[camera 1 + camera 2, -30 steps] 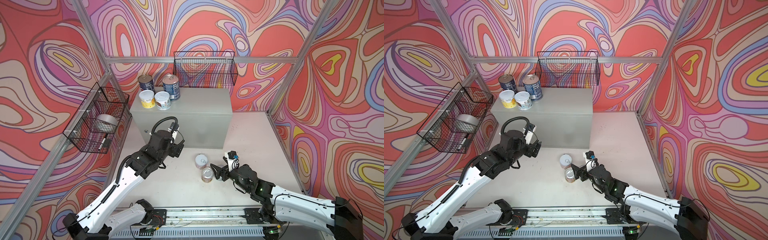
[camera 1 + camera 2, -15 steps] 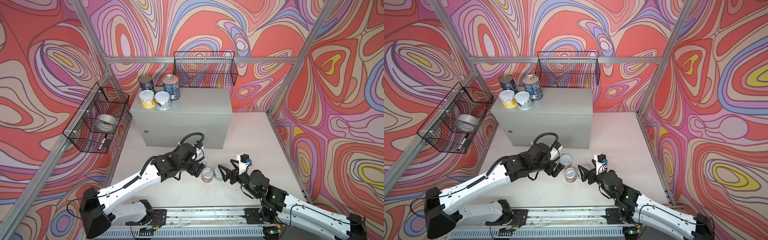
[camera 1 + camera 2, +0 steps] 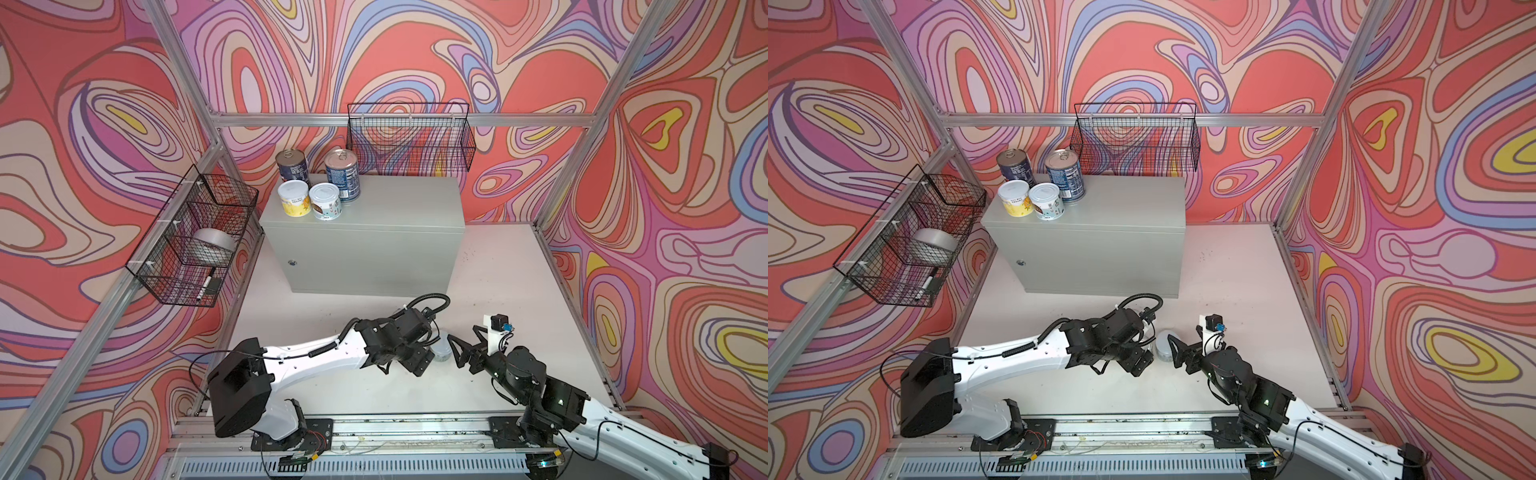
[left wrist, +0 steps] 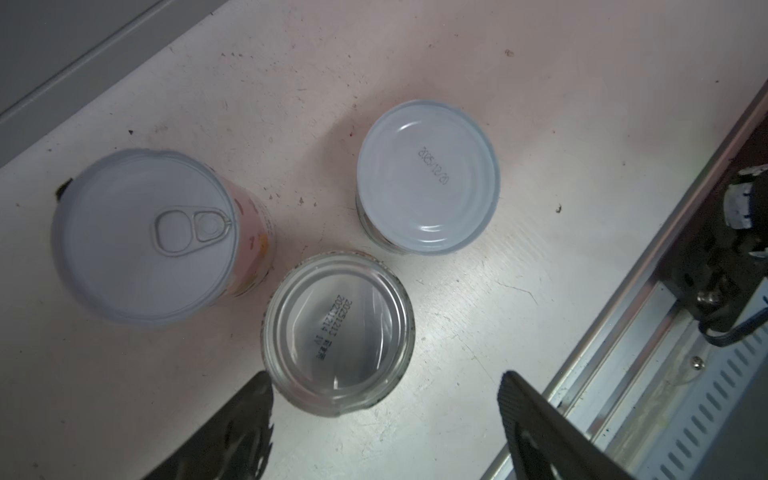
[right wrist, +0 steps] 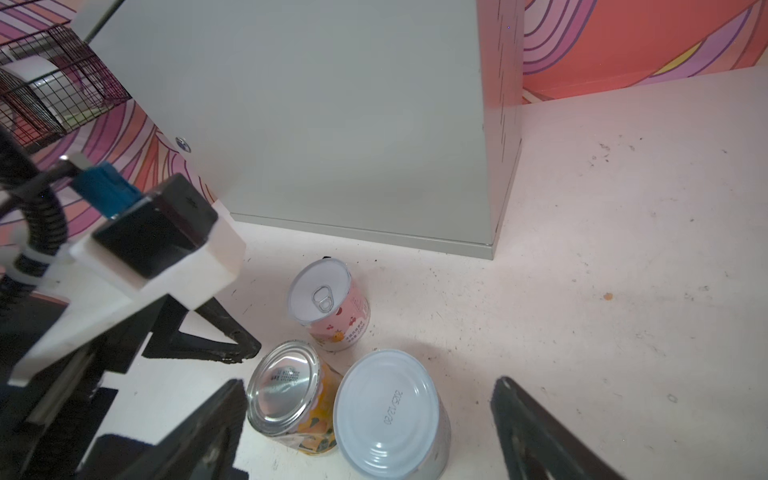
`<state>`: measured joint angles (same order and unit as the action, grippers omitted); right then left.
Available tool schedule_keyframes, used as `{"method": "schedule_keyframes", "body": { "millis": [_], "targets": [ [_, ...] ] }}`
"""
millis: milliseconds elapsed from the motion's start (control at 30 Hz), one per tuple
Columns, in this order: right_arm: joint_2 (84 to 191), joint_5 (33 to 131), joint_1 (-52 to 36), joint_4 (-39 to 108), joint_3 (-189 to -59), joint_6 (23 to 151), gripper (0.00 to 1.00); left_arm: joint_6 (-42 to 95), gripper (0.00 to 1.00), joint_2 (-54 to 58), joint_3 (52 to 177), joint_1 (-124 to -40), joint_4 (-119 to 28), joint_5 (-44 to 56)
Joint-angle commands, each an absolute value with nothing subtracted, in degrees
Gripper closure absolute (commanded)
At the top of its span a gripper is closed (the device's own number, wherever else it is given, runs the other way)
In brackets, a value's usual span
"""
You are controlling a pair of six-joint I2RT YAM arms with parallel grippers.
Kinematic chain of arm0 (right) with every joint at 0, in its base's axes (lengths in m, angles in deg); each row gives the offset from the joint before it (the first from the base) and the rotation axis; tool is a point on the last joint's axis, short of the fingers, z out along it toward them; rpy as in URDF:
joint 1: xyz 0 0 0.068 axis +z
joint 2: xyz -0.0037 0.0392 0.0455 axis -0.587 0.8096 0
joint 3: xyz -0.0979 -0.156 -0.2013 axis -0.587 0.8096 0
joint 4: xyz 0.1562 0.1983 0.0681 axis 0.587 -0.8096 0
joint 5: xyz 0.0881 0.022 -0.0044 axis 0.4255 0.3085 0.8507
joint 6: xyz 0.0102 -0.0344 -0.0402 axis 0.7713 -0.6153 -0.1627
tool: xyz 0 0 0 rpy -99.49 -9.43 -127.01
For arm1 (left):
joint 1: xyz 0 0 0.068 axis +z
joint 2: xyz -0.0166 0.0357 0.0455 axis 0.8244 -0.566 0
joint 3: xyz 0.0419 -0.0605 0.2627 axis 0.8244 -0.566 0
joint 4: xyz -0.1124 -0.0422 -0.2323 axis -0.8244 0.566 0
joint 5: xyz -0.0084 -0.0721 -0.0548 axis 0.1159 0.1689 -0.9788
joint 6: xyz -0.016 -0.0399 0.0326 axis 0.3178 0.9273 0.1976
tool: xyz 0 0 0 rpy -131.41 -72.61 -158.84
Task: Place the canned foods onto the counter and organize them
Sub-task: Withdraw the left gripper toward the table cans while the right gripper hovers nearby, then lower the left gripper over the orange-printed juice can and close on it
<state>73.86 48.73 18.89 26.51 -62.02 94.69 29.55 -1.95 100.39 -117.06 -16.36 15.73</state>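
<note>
four cans stand upright on the counter, bunched at the left end of its top in both top views: a blue can at the back corner, a second blue can just beside it toward the counter's middle, and a yellow can and a white can side by side in front of those, near the counter's front edge

three more cans stand on the table in front of the counter, toward its right end, set close in a triangle. the pink can, with a ring pull, is nearest the counter. the shiny can, yellow-labelled, and the grey-lid can sit farther from it, each with a date stamped on top. whether any of the three touch i cannot tell

the left gripper hangs above this group, jaws apart and empty. the shiny can's rim lies between the two fingertips, one tip just beside it. the right gripper is low on the side away from the counter, jaws spread wide and holding nothing, the grey-lid can and shiny can just ahead of its fingers. in both top views the left arm hides all but the grey-lid can, which shows between the two grippers

a back basket hangs on the wall behind the counter, and a side basket left of the counter holds a tape roll
</note>
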Motion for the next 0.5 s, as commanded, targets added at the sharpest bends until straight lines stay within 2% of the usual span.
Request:
{"method": "schedule_keyframes", "body": {
  "millis": [0, 333, 467],
  "targets": [
    [75.38, 48.51, 18.9, 25.97, -64.04, 94.12, 0.06, 33.42, 0.15, -4.49, 103.75, -117.74, -14.53, 20.98],
    [76.6, 49.09, 18.94, 27.12, -63.93, 93.45, 0.06, 33.8, 0.16, -10.23, 106.3, -118.36, -14.23, 24.21],
    [76.56, 48.84, 18.9, 27.2, -63.52, 93.25, 0.06, 33.93, 0.15, -10.83, 107.12, -119.27, -12.3, 28.62]
  ]
}}
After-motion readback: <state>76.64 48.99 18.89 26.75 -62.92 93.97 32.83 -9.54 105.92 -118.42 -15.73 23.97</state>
